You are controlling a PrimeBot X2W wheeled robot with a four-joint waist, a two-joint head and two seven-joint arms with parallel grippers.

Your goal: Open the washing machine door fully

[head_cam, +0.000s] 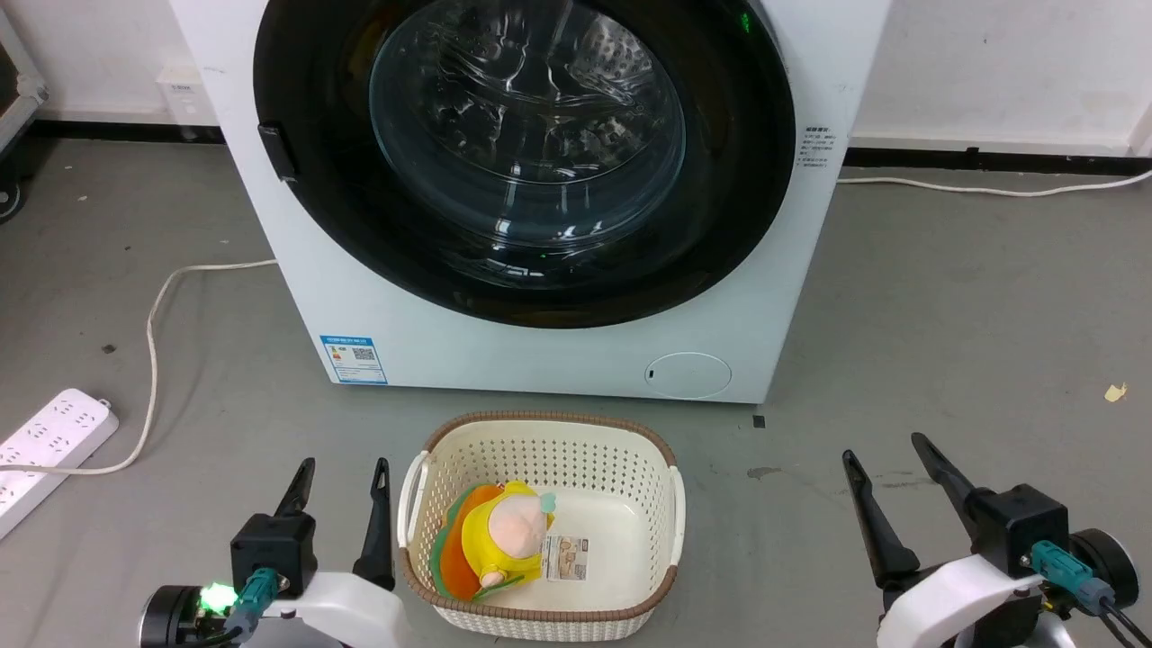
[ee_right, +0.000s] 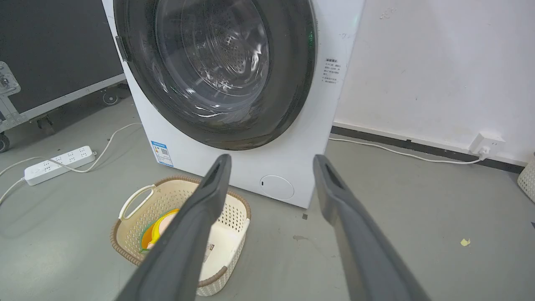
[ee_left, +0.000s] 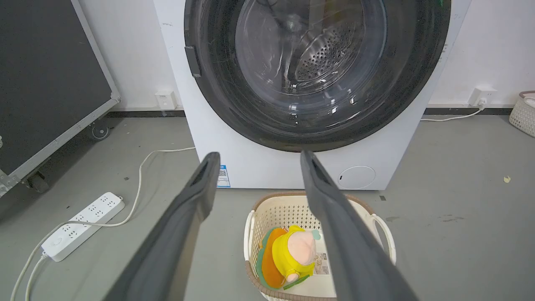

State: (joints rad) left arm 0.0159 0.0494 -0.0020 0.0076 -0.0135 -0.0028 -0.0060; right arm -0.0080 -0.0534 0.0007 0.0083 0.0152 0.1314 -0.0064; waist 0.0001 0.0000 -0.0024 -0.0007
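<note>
The washing machine (head_cam: 405, 333) is a white front-loader standing on the grey floor ahead of me. Its door (head_cam: 720, 225) is a round glossy black ring with a clear glass bowl, lying flush against the front, with a small black handle tab (head_cam: 277, 151) on its left edge. The door (ee_left: 418, 79) and its tab (ee_left: 192, 61) also show in the left wrist view, and the door (ee_right: 288, 83) in the right wrist view. My left gripper (head_cam: 346, 470) is open at the lower left, far short of the machine. My right gripper (head_cam: 886, 445) is open at the lower right, empty.
A cream perforated basket (head_cam: 540, 441) with a yellow and orange plush toy (head_cam: 504, 540) sits between my grippers, just before the machine. A white power strip (head_cam: 54, 436) and its cable (head_cam: 157, 306) lie at the left. A black wheeled case (ee_left: 46, 83) stands further left.
</note>
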